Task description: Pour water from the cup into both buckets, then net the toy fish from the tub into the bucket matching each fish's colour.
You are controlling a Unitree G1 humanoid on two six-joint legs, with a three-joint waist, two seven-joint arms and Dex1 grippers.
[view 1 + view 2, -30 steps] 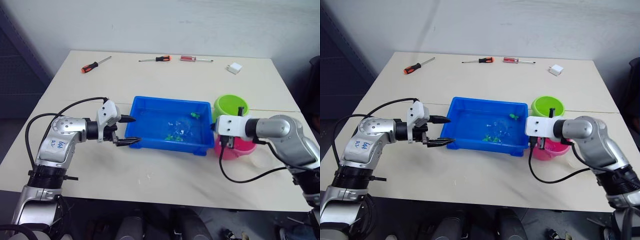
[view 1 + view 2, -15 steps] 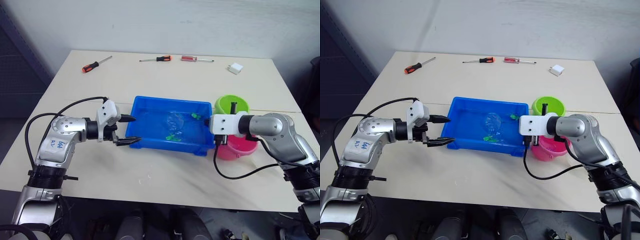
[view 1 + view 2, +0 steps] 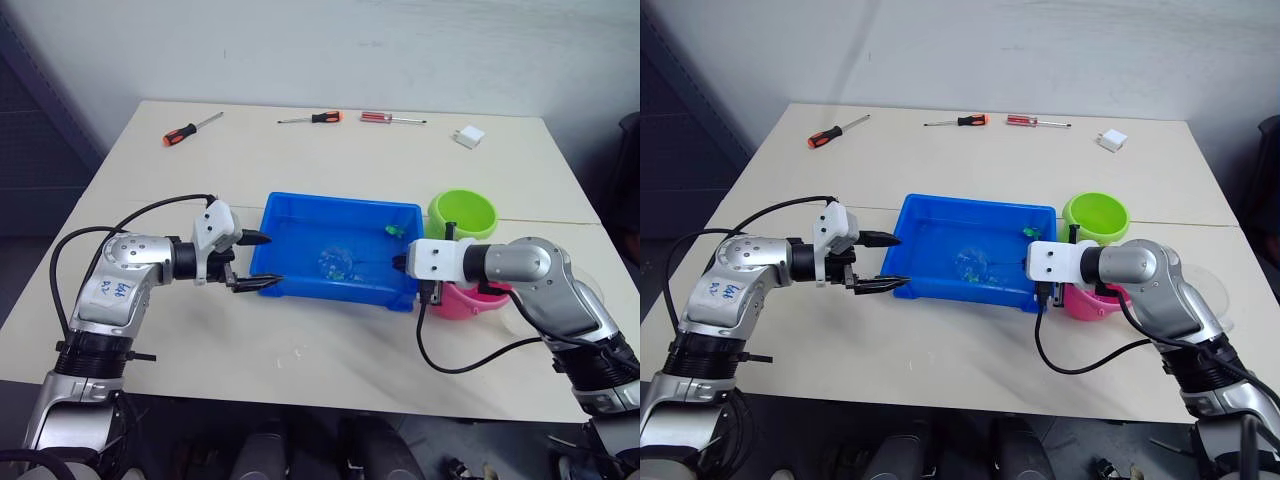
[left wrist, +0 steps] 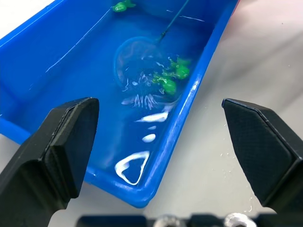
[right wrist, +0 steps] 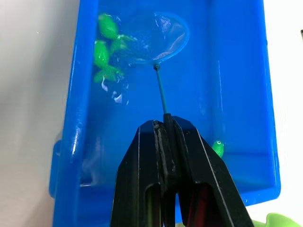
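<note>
The blue tub (image 3: 300, 215) sat mid-table holding rippled water, my left claw (image 3: 255, 261) gaped empty at its end, my right claw (image 5: 163, 124) pinched the net (image 5: 156, 38) dipped beside three green fish (image 5: 106, 52).

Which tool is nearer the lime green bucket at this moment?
Right. The right tool, shut on the net handle, sits at the tub's end beside the green bucket. The left tool hangs open at the tub's opposite end.

Bright even light, soft shadows, white glare on the water, sharp focus
</note>
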